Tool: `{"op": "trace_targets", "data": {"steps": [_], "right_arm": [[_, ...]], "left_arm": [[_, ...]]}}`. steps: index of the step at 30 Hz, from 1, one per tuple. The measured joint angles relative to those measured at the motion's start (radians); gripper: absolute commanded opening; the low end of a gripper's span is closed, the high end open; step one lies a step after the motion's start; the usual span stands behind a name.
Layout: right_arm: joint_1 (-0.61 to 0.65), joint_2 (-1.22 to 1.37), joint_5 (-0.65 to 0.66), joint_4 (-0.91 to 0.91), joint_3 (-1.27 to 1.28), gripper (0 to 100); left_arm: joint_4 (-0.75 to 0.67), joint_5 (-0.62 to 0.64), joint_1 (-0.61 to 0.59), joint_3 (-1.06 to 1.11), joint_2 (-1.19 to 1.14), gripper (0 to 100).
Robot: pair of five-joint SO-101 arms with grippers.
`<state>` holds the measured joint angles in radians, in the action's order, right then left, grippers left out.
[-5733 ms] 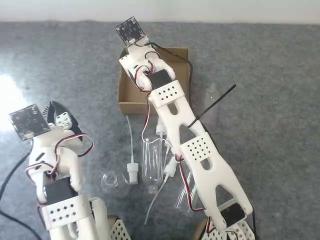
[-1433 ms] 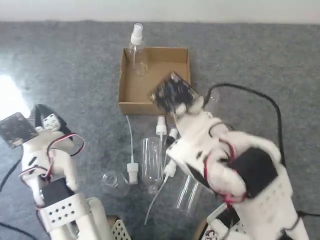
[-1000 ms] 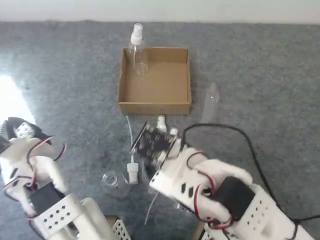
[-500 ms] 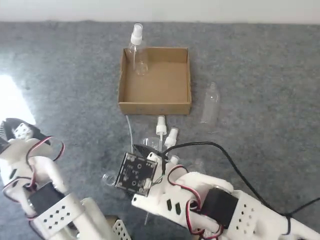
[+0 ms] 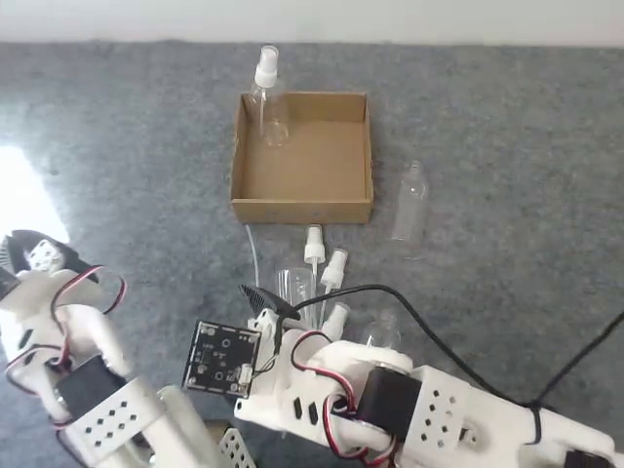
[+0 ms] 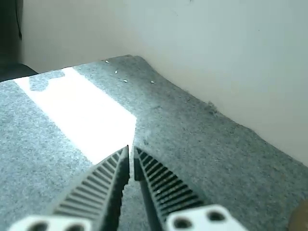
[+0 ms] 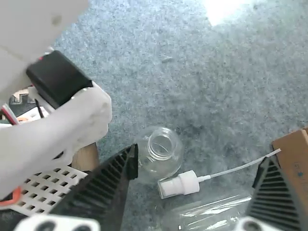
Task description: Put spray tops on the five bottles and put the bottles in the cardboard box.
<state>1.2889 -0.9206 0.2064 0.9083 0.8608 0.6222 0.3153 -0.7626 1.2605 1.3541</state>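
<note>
The cardboard box point(image 5: 302, 156) sits at the back of the grey carpet, and its corner point(image 7: 293, 144) also appears in the right wrist view. A clear bottle with a spray top point(image 5: 265, 93) stands upright at the box's back left corner. My right gripper point(image 5: 268, 307) point(image 7: 198, 154) hangs open over the loose parts in front of the box. Between its fingers lie an open bottle point(image 7: 161, 149), a spray top with its tube point(image 7: 180, 184) and a clear bottle on its side point(image 7: 211, 221). My left gripper point(image 5: 19, 255) point(image 6: 130, 154) is shut on nothing at the front left.
Another clear bottle point(image 5: 409, 200) lies right of the box. Two spray tops point(image 5: 313, 244) point(image 5: 334, 265) lie just in front of the box, with a bottle point(image 5: 292, 288) lying beside them. The left arm's body point(image 7: 57, 125) is close to the open bottle.
My right arm drew back from the box to the front, swung left and now hovers over the loose parts. The capped bottle stays at the box corner. The left arm shifted slightly left.
</note>
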Motion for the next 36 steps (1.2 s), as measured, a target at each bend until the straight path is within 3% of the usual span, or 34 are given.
{"op": "trace_targets", "data": {"steps": [20, 28, 36], "right_arm": [[0.031, 0.0, 0.005, -0.163, 0.117, 34.3], [0.031, 0.173, 0.005, -0.227, 0.117, 34.4], [0.031, 0.19, 0.005, -0.236, 0.117, 34.4]], "left_arm": [[0.0, 0.0, -0.002, 0.0, 0.0, 2], [0.0, 0.0, -0.002, 0.0, 0.0, 2], [0.0, 0.0, 0.0, 0.0, 0.0, 2]]}}
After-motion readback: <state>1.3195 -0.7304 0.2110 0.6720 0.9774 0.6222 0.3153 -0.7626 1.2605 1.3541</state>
